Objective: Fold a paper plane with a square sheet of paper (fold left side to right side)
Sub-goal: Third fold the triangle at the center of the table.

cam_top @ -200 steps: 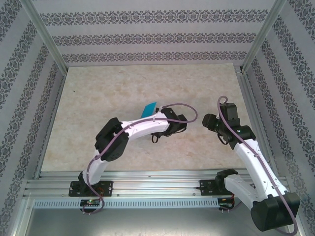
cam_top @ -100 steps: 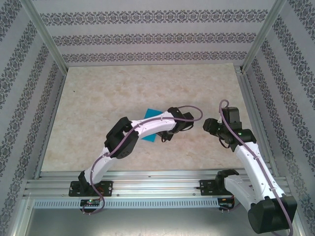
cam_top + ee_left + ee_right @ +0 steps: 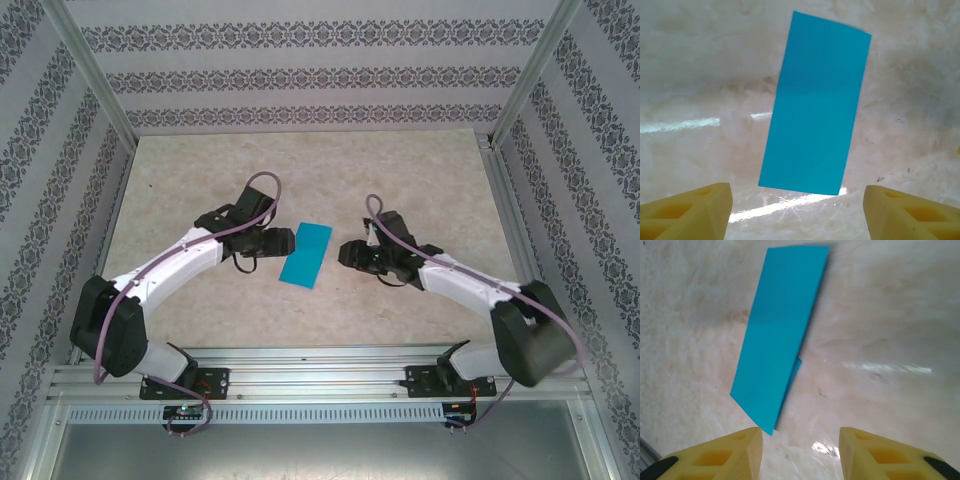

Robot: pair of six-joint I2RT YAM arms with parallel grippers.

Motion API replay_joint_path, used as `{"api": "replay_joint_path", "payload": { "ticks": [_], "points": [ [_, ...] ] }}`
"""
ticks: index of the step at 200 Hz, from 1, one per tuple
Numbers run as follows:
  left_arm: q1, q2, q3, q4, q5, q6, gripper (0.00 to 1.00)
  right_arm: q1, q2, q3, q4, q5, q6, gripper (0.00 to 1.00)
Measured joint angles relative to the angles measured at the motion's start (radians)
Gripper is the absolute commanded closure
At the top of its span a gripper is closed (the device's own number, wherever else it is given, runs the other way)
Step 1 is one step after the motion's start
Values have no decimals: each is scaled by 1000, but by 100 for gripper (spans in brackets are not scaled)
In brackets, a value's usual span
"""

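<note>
The sheet of paper (image 3: pixel 306 255) lies flat on the table (image 3: pixel 200 180), a pale beige top with a marbled, slightly glossy look that catches streaks of light. The paper is thin, plain cyan-blue and matte. It is doubled over into a long narrow rectangle set at a slight slant, with a faint crease across its middle (image 3: pixel 815 107). From the right wrist view a sliver of the under layer peeks out along one long edge (image 3: pixel 780 345). It sits between the two arms, touched by neither. The left gripper (image 3: pixel 285 241) is just beside its left edge, with its chunky yellow hollow-celled fingers (image 3: pixel 690 210) spread wide and holding nothing. The right gripper (image 3: pixel 345 252) is near the right edge, jaws also parted and empty.
</note>
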Motion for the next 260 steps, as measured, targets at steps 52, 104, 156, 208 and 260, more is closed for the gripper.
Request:
{"api": "replay_joint_path", "payload": {
  "ticks": [52,104,156,208,260],
  "points": [
    [129,-34,-236,227,216,-58,24,49,314,201,164,5,51,57],
    [141,40,-247,355,301,-78,23,48,449,295,159,18,48,57],
    [141,115,-245,384,316,-79,23,39,505,316,128,20,33,56],
    [141,194,-203,402,331,-83,26,27,506,316,124,19,21,56],
    [141,283,-183,459,391,-111,35,14,506,313,130,4,15,56]
  ]
}}
